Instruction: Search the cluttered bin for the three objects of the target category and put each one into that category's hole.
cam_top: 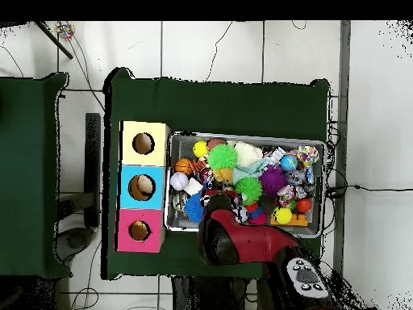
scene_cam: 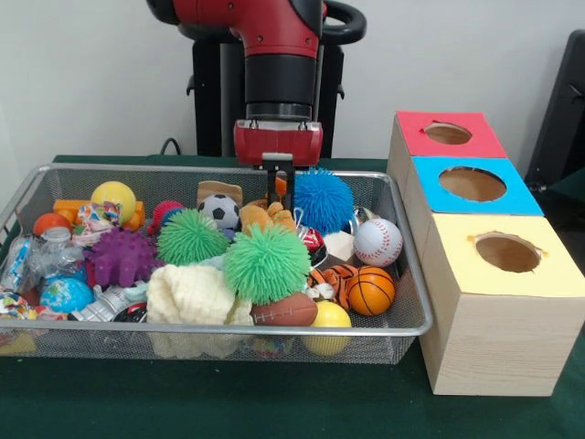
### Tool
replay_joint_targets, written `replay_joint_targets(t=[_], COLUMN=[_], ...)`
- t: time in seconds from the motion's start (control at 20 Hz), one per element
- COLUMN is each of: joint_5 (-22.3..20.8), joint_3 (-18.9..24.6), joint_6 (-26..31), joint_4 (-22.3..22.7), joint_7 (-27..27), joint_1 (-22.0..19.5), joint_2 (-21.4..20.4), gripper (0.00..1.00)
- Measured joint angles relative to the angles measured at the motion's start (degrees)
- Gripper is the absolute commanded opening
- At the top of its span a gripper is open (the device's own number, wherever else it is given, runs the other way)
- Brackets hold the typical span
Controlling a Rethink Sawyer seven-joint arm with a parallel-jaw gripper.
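Observation:
The wire mesh bin (scene_cam: 274, 328) sits on the green table, full of toys; it also shows in the overhead view (cam_top: 246, 136). My gripper (scene_cam: 278, 178) hangs at the bin's far side, just above a tan-brown plush animal (scene_cam: 267, 217). I cannot tell whether it is open or shut. An orange tiger-striped plush (scene_cam: 333, 278) lies near the front right, against a basketball (scene_cam: 370, 290). A cream fluffy soft thing (scene_cam: 192, 294) lies at the front. The red-surround hole (scene_cam: 448, 133) tops the farthest box; it also shows in the overhead view (cam_top: 139, 231). In the overhead view the arm (cam_top: 234, 238) hides the gripper.
Blue-surround (scene_cam: 472, 184) and yellow-surround (scene_cam: 507, 251) holes sit in the same row of boxes. Green pom balls (scene_cam: 266, 263) (scene_cam: 190, 238), a blue one (scene_cam: 323, 201) and a purple one (scene_cam: 121, 258) crowd the plush. A baseball (scene_cam: 377, 241) and soccer ball (scene_cam: 219, 211) lie nearby.

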Motion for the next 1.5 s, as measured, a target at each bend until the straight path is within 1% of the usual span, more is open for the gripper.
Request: replay_joint_targets(t=[0.35,0.4,0.55,0.6,1.0,1.2,1.25,1.5], joint_5=[0.0,0.0,0.0,0.1,0.7,1.0,1.4,1.9], joint_3=[1.1,1.6,2.5,3.3,4.0,3.9,3.9,3.6], joint_6=[0.2,0.5,1.1,1.8,2.8,2.8,2.8,2.8], joint_4=[3.0,3.5,4.4,5.2,6.6,6.7,6.7,6.7], joint_7=[0.0,0.0,0.0,0.0,0.0,0.0,0.0,0.0], joint_1=[-0.7,-1.1,-1.7,-1.9,-1.4,-0.7,0.0,0.9], joint_2=[-6.5,-7.8,-10.2,-11.9,-15.4,-15.2,-14.9,-14.7], gripper=[0.00,0.00,0.00,0.00,0.00,0.00,1.00,1.00])
